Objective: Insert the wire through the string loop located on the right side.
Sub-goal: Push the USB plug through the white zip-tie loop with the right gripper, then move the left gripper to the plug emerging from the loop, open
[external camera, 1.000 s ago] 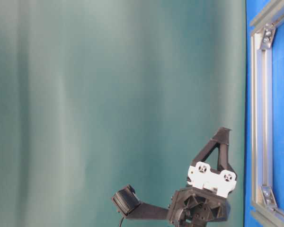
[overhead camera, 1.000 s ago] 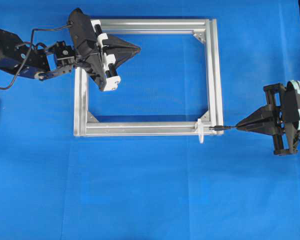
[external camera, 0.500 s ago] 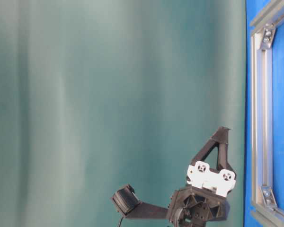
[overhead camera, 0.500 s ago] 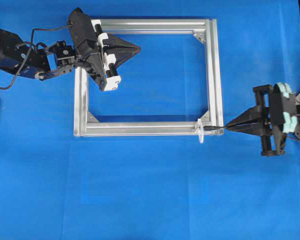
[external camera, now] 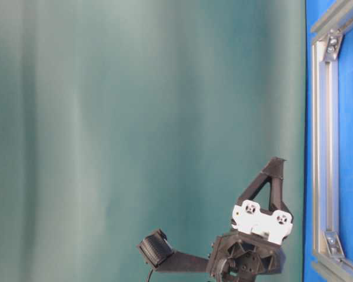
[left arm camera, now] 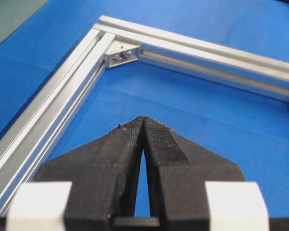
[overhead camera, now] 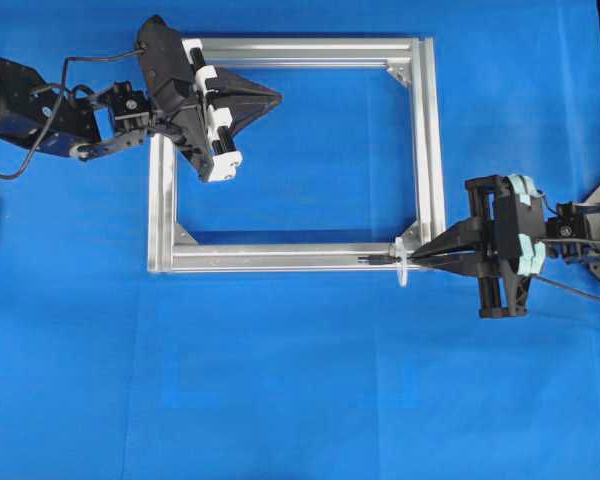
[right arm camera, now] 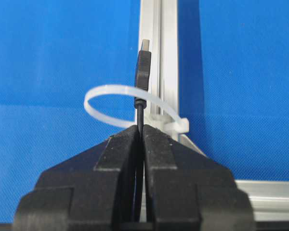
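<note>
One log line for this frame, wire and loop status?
right pincer: shut on wire | wire tip: through string loop | left pincer: shut, empty, over frame

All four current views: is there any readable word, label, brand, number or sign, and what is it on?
None: no text shows on the aluminium frame, the white string loop, the wire, the left gripper, the right gripper or the blue table cover.

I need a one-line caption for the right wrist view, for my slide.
Right gripper pinches the wire, its plug tip already past the white string loop beside the aluminium frame.
</note>
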Robot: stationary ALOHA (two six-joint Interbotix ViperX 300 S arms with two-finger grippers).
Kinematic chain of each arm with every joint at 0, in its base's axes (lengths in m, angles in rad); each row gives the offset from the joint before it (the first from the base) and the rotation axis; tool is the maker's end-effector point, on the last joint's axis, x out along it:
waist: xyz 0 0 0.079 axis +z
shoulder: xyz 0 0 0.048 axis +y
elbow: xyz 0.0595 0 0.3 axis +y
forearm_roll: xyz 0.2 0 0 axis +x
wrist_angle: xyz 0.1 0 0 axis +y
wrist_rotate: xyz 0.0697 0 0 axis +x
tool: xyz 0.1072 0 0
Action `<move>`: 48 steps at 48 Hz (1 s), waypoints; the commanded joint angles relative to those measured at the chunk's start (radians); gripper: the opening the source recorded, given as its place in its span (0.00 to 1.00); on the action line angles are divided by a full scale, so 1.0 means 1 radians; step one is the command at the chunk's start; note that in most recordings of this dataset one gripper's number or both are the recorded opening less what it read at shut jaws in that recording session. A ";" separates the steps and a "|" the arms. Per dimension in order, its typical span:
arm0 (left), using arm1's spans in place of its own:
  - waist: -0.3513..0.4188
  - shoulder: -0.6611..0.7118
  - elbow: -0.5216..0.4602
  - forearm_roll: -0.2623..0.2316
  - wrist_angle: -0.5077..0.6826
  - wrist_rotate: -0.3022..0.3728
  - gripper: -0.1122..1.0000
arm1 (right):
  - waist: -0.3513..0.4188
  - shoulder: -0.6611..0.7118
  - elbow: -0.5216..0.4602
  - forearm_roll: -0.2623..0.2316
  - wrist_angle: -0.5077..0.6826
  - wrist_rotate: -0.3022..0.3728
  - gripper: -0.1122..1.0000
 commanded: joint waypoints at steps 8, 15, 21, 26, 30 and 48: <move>-0.008 -0.029 -0.020 0.003 -0.025 -0.002 0.10 | -0.002 -0.005 -0.017 -0.002 -0.015 -0.002 0.07; -0.017 -0.031 -0.018 0.003 -0.025 -0.003 0.10 | -0.002 -0.005 -0.015 -0.002 -0.017 -0.002 0.07; -0.044 -0.029 -0.015 0.002 -0.025 -0.008 0.10 | -0.002 -0.005 -0.015 -0.002 -0.015 -0.002 0.07; -0.094 -0.029 -0.014 0.003 -0.021 -0.023 0.10 | -0.002 -0.005 -0.015 -0.002 -0.017 -0.002 0.07; -0.147 -0.029 -0.011 0.003 -0.015 -0.035 0.10 | -0.002 -0.005 -0.015 -0.002 -0.015 -0.002 0.07; -0.388 -0.028 -0.020 0.002 -0.009 -0.087 0.10 | -0.002 -0.005 -0.017 -0.002 -0.017 -0.005 0.07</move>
